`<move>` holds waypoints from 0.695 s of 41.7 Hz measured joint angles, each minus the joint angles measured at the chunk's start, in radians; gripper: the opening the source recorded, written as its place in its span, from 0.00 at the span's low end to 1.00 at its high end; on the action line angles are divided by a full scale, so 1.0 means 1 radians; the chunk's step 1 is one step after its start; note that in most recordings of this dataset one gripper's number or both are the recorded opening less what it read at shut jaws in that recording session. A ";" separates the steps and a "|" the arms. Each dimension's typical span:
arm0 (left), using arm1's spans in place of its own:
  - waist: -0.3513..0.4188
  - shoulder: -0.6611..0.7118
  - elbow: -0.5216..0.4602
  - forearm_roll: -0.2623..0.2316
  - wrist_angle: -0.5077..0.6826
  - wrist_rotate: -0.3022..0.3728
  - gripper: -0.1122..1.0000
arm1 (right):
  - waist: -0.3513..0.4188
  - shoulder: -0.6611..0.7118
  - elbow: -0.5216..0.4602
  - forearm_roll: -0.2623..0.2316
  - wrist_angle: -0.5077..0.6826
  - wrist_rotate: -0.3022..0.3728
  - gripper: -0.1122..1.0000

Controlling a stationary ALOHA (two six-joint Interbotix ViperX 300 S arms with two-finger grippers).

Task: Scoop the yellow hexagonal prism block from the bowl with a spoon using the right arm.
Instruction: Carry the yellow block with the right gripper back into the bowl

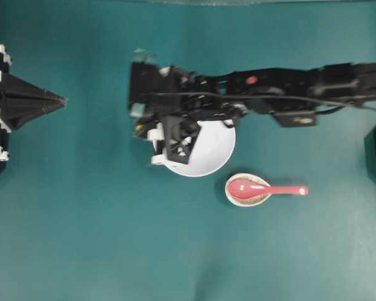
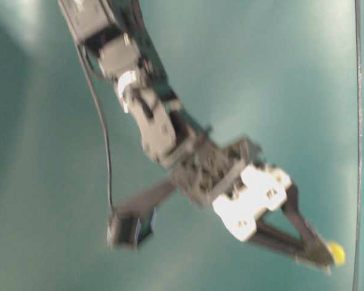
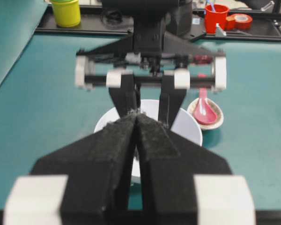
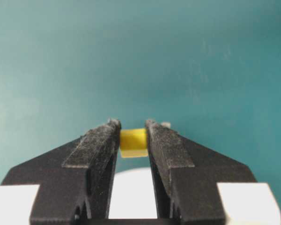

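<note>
The right gripper pinches the yellow hexagonal prism block between its fingertips just left of the bowl, the spoon lies in its rest, and the left gripper sits closed.

Bare teal table along the whole near edge and left half, open for passage. Blocked over the bowl by the right arm, stretched in from the right edge. Beside the bowl's near-right rim, spoon on a speckled rest. Parked at the left edge, left gripper.
</note>
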 measured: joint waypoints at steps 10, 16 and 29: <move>-0.002 0.002 0.000 0.002 -0.002 0.000 0.10 | 0.000 -0.123 0.209 0.002 -0.141 0.060 0.37; 0.000 0.000 0.000 0.000 -0.002 0.000 0.10 | 0.002 -0.175 0.295 0.002 -0.193 0.087 0.37; 0.000 0.000 0.000 0.000 0.000 -0.002 0.10 | 0.009 -0.195 0.385 0.017 -0.261 0.092 0.37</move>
